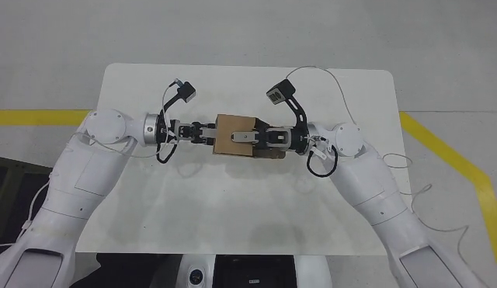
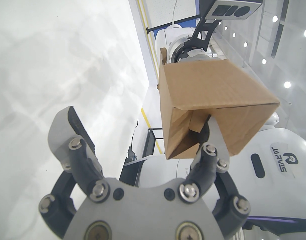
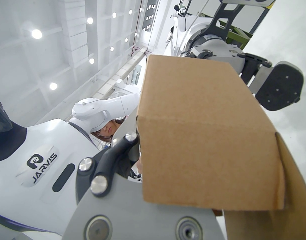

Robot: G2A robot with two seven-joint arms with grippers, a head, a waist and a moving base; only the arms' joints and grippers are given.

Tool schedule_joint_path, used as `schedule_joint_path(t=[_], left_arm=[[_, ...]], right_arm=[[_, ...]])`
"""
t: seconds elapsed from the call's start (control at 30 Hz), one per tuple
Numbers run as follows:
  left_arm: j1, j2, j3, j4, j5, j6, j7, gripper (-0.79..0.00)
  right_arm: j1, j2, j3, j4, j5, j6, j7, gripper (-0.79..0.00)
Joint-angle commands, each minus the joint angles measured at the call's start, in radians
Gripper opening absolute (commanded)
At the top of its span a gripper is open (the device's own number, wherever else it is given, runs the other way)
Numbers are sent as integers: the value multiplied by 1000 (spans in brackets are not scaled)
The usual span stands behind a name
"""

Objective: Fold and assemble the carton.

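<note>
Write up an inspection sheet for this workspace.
Surface: white table, rounded corners.
Job's things: brown carton, mid-table between the grippers, one end open with its flaps loose.
Clutter: nothing seen.
Grippers: left gripper open, one finger inside the carton's open end; right gripper shut on the carton, one finger on top.
Cables: white cable loops above the right wrist.
Surroundings: grey floor, yellow floor line.

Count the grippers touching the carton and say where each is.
2. The left gripper has one finger inside the carton's open end; the right gripper holds the opposite end.
</note>
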Motion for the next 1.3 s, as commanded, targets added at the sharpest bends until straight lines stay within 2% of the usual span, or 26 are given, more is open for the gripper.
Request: schedule_joint_path(t=[0.0, 0.27, 0.47, 0.6, 0.9, 1.2, 1.27], left_arm=[[-2, -2, 6, 1, -1, 0, -2, 0], [-11, -5, 6, 12, 0, -3, 4, 0], [-3, 8, -49, 28, 48, -16, 52, 0], [14, 20, -94, 5, 87, -61, 72, 0], [64, 37, -167, -71, 219, -241, 166, 0], [98, 35, -171, -104, 529, -557, 375, 0], [97, 33, -163, -94, 579, -601, 411, 0]], right_arm=[[0, -1, 1, 1, 2, -1, 1, -785], [-8, 1, 17, 11, -9, -4, -5, -785], [0, 12, 44, 71, -118, 37, -59, -785], [24, 10, 28, 141, -179, 79, -81, -785], [129, -35, -73, 350, -206, 113, -101, -785], [195, -73, -131, 506, -209, 114, -83, -785], [202, -79, -135, 527, -205, 108, -83, -779]])
